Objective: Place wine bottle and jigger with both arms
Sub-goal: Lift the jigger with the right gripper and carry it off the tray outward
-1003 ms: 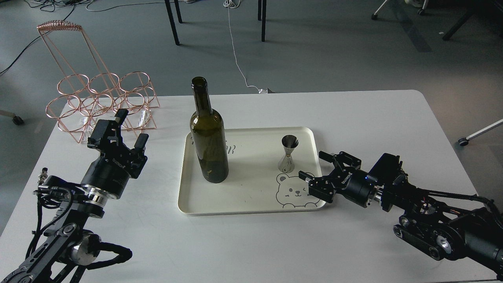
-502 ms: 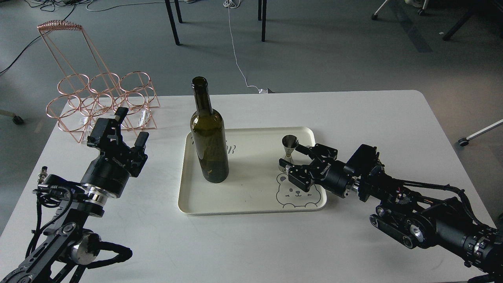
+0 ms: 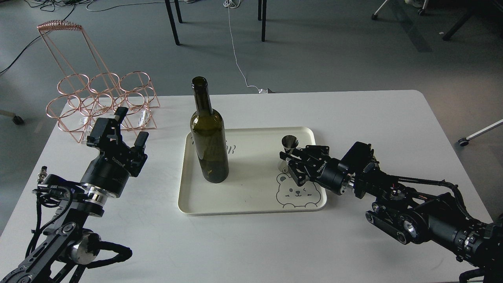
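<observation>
Olive-green glass wine bottle [image 3: 209,147] stands upright on the cream tray's [image 3: 251,196] left half. Small silver hourglass jigger [image 3: 289,151] stands at its right. My right gripper [image 3: 289,160] has closed around the jigger's waist. My left gripper [image 3: 129,127] hangs spread wide, empty, above the white table [image 3: 243,243].

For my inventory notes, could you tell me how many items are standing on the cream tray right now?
2. The wine bottle stands upright at the left of the tray; the jigger stands at its right, with the right gripper closed around it.
</observation>
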You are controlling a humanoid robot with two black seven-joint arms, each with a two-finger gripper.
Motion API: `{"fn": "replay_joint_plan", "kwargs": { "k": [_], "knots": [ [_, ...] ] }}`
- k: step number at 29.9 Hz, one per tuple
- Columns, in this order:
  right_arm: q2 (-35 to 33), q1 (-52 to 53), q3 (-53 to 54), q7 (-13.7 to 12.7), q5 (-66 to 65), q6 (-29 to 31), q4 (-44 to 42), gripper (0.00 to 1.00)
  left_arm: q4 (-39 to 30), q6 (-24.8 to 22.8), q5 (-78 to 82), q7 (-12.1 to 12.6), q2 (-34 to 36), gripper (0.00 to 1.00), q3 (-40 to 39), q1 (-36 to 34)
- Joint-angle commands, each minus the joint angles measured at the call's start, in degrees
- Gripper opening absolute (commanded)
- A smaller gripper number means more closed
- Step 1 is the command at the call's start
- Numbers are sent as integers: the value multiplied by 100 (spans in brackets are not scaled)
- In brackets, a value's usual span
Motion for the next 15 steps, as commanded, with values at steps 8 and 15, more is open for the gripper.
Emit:
{"fn": "replay_joint_plan", "kwargs": {
  "k": [8, 15],
  "knots": [
    [-123, -8, 716, 0, 253, 0, 268, 24, -35, 5, 0, -6, 8, 98, -10, -3],
    [-649, -25, 1297, 0, 675, 0, 321, 24, -79, -4, 0, -6, 25, 98, -10, -3]
  ]
}}
